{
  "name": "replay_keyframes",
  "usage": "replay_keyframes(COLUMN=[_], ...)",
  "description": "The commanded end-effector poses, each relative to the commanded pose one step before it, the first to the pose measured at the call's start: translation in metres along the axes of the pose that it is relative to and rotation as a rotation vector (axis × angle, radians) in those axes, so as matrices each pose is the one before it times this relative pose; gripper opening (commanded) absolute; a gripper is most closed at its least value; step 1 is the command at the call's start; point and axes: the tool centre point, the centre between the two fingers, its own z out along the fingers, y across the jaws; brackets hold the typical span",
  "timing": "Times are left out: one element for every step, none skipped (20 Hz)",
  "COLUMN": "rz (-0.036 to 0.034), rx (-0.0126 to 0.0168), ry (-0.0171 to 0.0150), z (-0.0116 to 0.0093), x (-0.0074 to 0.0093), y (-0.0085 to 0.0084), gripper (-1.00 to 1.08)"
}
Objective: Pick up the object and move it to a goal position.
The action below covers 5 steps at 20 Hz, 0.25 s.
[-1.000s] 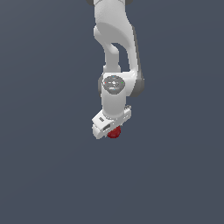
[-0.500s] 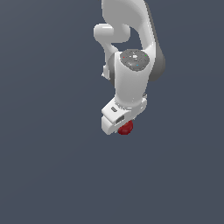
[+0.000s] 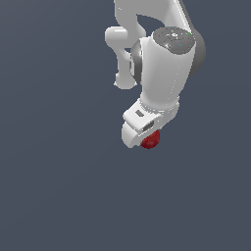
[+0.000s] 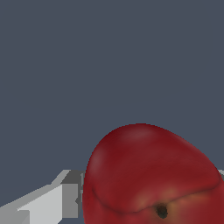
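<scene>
The object is a small dark red roundish fruit-like ball (image 3: 151, 140). It sits under the white hand of my arm in the exterior view, partly hidden by the hand. My gripper (image 3: 149, 139) is shut on it and holds it in the air. In the wrist view the object (image 4: 148, 175) fills the lower right, with a dark stem pit showing, and one grey and white finger (image 4: 65, 197) presses against its side. The other finger is hidden behind the object.
Only a plain dark grey-blue background shows in both views. The white arm (image 3: 166, 63) rises to the top of the exterior view.
The arm has moved toward the exterior view's right and appears larger and nearer, with the red object still held in the gripper.
</scene>
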Motion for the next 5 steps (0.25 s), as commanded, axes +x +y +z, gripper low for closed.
replay_keyframes(rz=[0.00071, 0.00000, 0.00000, 0.00000, 0.00000], rx=[-0.00106, 0.00000, 0.00000, 0.00000, 0.00000], ry=[0.00136, 0.00000, 0.00000, 0.00000, 0.00000], z=[-0.00742, -0.00134, -0.00095, -0.00056, -0.00019], x=[0.00388, 0.00085, 0.00060, 0.00036, 0.00012], y=[-0.00061, -0.00022, -0.00015, -0.00009, -0.00003], gripper=[-1.00, -1.00, -1.00, -1.00, -1.00])
